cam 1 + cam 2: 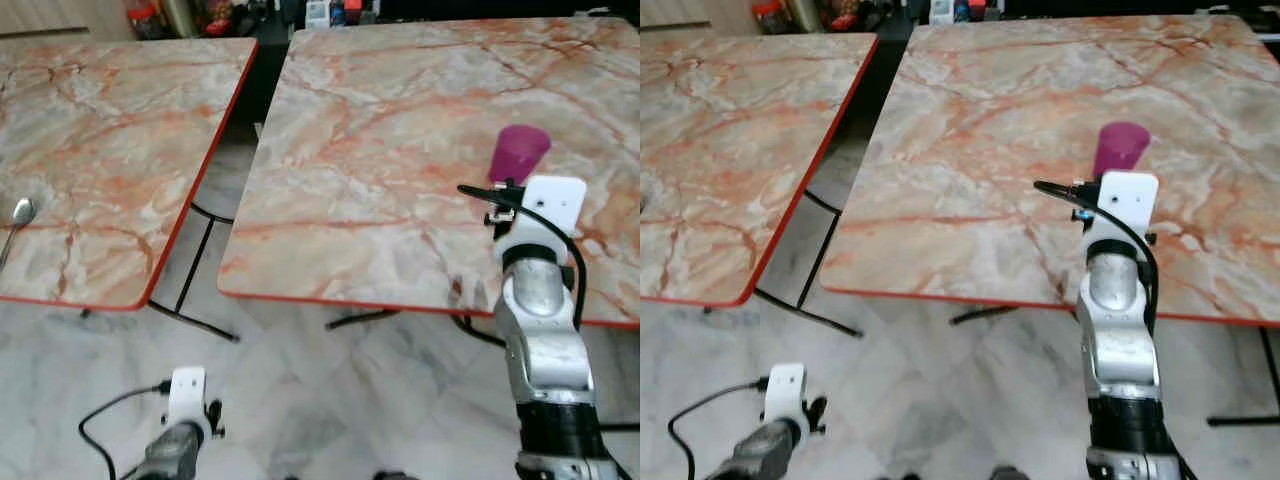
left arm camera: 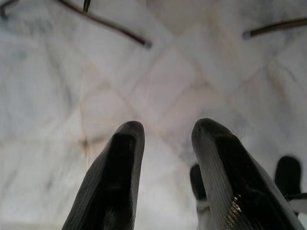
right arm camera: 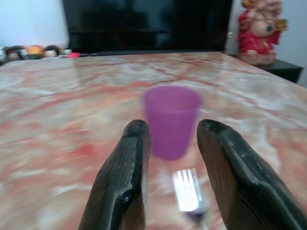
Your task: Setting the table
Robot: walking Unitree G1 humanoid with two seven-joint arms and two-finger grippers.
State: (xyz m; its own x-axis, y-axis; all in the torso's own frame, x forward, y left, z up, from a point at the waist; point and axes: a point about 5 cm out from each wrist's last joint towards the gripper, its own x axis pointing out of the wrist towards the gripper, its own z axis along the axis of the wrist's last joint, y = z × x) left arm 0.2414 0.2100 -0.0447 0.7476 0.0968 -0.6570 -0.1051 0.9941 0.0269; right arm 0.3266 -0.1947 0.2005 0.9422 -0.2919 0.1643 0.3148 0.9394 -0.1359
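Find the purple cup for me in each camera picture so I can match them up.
Left eye view: the purple cup stands upright on the right marble table, just beyond the right gripper's wrist.
Right eye view: same spot, a little nearer the middle.
Right wrist view: centred, just past the two open black fingers, with a fork lying in front of it.
Left wrist view: not in it; floor tiles.
Shared landmark: the table's red-veined marble top.

The spoon (image 1: 18, 222) on the left desk (image 1: 100, 160) is cut off by the picture's edge. The purple cup (image 3: 171, 120) and the fork (image 3: 188, 190) before it are blurred, and the wrist plate hides part of the right gripper (image 3: 170, 139) from the head camera.
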